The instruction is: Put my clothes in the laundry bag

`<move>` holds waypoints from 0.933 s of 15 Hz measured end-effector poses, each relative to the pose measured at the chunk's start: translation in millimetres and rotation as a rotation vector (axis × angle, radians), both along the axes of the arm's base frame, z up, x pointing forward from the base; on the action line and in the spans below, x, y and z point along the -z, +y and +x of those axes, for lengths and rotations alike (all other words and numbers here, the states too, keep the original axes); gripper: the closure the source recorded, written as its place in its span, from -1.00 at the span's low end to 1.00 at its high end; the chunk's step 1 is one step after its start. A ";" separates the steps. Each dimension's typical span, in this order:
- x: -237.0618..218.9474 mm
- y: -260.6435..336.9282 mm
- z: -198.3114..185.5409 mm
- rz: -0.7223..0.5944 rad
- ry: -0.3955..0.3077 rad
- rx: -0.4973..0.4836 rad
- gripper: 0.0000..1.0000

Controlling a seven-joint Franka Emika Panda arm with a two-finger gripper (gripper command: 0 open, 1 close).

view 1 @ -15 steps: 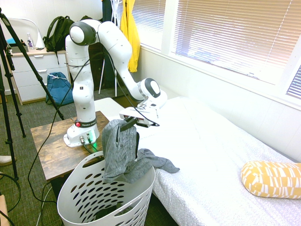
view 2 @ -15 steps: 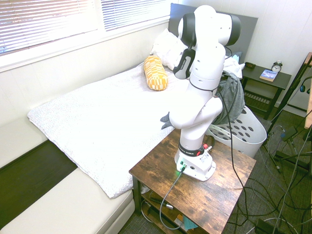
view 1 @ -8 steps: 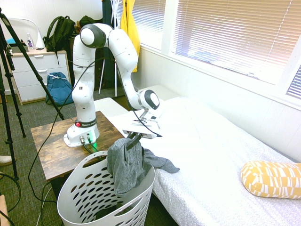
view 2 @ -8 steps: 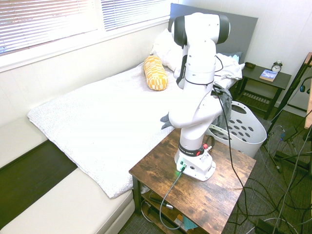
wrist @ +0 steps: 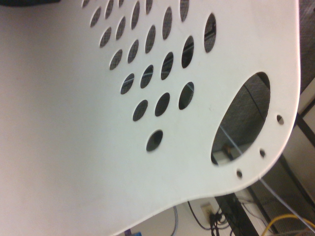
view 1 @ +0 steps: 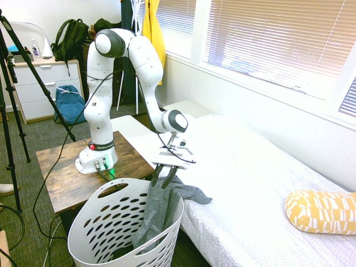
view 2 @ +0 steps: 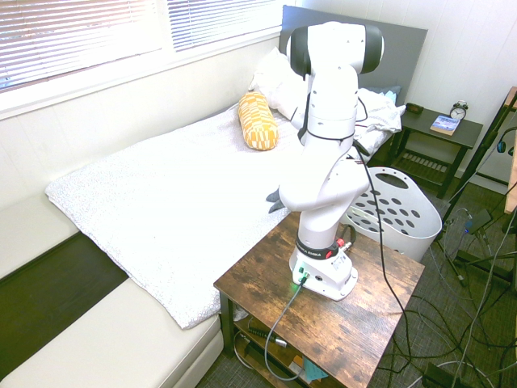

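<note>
In the first exterior view I have the white arm's two-finger gripper [view 1: 163,178] low in the middle of the frame, tilted down over the far rim of the large white perforated plastic laundry basket [view 1: 100,222] at lower left. Its dark fingers stand apart, and the soft grey fabric garment [view 1: 158,208] hangs just below them, most of it draped down the basket's inside wall while one sleeve-like end lies over the rim onto the white quilted bed [view 1: 261,183] to the right. I can't tell whether a fingertip touches the cloth, but nothing looks pinched, so I judge this to be the release step with the drop nearly made. In the second exterior view the arm's own body hides the gripper; I see only the basket [view 2: 404,214] at right of centre and a small grey tip of the garment [view 2: 275,200] poking out beside the arm on the bed's edge. The wrist view is filled by the basket's white wall [wrist: 74,123], its oval holes and cut-out handle at the right; no fabric shows there. Next I would need to lift clear without snagging the cloth, then deal with the trailing end on the bed.
</note>
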State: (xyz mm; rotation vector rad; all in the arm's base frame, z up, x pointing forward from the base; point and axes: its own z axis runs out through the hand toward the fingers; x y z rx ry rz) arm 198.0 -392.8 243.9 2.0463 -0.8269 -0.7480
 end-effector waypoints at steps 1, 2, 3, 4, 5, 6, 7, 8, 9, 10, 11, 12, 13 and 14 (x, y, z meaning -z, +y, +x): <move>-2.3 11.1 19.5 0.007 -0.027 -0.027 -1.00; -3.9 27.7 43.7 0.016 -0.048 -0.071 -1.00; -2.7 51.7 71.1 0.034 -0.068 -0.122 -1.00; 2.2 81.3 96.8 0.060 -0.083 -0.166 -1.00; 8.9 108.2 117.4 0.081 -0.096 -0.201 -1.00; 19.2 130.9 132.7 0.100 -0.108 -0.222 -1.00; 33.2 146.6 141.1 0.121 -0.116 -0.228 -1.00; 48.6 155.7 144.8 0.141 -0.119 -0.222 -1.00; 64.4 159.7 144.8 0.160 -0.114 -0.204 -1.00; 80.4 160.7 144.0 0.176 -0.111 -0.190 -1.00; 95.0 159.8 143.4 0.186 -0.112 -0.184 -1.00; 107.4 156.1 143.3 0.187 -0.116 -0.177 -1.00; 116.9 149.1 144.4 0.182 -0.117 -0.167 -1.00; 124.4 140.7 145.2 0.175 -0.113 -0.158 -1.00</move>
